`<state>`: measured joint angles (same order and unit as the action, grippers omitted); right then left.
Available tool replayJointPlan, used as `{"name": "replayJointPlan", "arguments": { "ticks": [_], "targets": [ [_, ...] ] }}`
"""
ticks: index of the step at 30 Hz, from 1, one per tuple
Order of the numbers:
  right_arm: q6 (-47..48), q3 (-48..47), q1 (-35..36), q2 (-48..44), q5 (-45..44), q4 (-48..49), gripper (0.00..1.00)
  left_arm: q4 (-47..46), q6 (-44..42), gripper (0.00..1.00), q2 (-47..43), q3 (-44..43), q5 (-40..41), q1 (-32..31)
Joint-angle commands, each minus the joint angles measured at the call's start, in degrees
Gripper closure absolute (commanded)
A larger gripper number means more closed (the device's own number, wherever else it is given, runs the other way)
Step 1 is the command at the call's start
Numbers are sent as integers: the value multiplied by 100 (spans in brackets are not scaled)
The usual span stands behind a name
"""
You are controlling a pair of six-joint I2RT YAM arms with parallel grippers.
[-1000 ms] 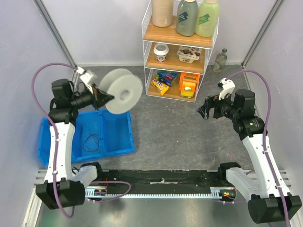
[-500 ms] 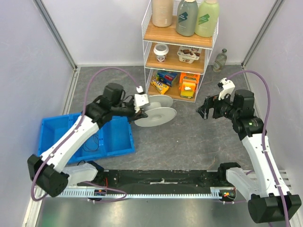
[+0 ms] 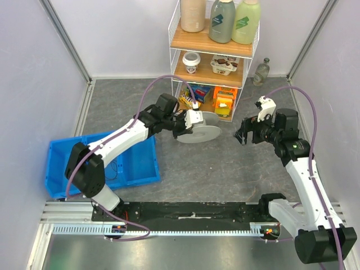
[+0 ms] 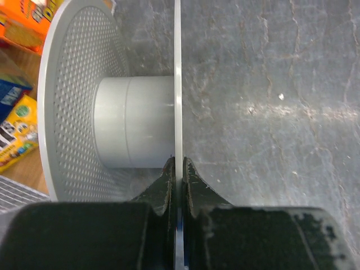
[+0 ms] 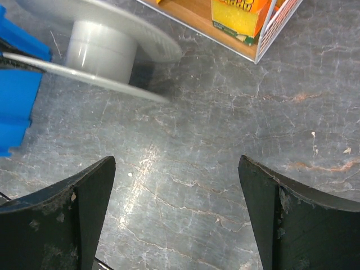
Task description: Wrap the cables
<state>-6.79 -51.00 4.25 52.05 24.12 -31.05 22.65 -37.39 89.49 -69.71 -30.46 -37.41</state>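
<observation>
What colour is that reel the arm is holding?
Pale grey spool, with a dotted flange; left wrist view.

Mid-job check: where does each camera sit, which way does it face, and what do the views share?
Top external: fixed above and behind the arm bases, looking down; both arms show, left hand pinching the spool, right hand open.
Left wrist: on the left arm, looking along its shut fingers at the spool's flange.
Right wrist: on the right arm, looking between its open fingers at table and spool.
Shared: all three show the spool.
</observation>
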Motion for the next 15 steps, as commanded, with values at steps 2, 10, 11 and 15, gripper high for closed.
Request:
{"name": "replayJointPlan", "arguments": {
  "ticks": [2,10,11,15],
  "targets": [
    [186,47,-30,147,180,-121,2,-324,-594,96,349,-947,-294,-12],
    [230,-6,-21,367,348,-121,2,-77,-630,77,639,-1211,-408,58],
    [222,-32,-30,384,357,-121,2,-68,-586,77,666,-1255,-469,93],
    [239,-50,-21,367,374,-130,2,160,-445,79,789,-1519,-725,172]
  ]
}}
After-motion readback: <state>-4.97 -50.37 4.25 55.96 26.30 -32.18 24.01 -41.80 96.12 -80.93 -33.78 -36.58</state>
